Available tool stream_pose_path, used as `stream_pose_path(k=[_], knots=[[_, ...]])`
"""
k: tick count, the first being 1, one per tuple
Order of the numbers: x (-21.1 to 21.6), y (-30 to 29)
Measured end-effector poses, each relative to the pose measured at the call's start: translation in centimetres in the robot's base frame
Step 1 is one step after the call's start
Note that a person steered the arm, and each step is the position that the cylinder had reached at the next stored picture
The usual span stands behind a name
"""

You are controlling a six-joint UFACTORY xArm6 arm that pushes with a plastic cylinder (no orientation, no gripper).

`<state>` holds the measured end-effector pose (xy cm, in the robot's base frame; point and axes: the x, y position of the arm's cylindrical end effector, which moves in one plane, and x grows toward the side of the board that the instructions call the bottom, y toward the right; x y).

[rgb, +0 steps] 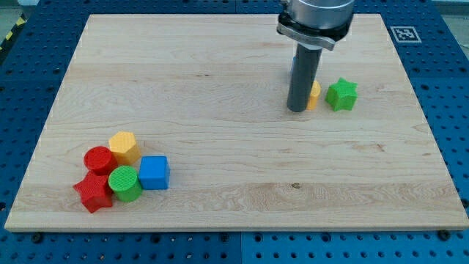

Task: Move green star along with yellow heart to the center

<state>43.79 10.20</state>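
Green star (342, 95) beside the half-hidden yellow heart (314, 95).
My tip (297, 110) — bare rod, no fingers to clench — stands touching the heart's left side.

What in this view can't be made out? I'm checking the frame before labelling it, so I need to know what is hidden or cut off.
- Yellow heart: camera view, mostly hidden behind the rod; only a yellow sliver shows beside the green star, so its shape is unreadable.
- My tip: whether it touches the yellow heart cannot be told.
- Arm: cut off by the view's top edge.
- Red star: partly covered by the green cylinder.
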Motion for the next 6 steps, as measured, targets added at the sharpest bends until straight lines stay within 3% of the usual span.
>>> stream_pose_path(k=[1,3,4,6], knots=[[1.8,2.8],[1.2,11.5],[-0.9,11.8],[-1.6,6.1]])
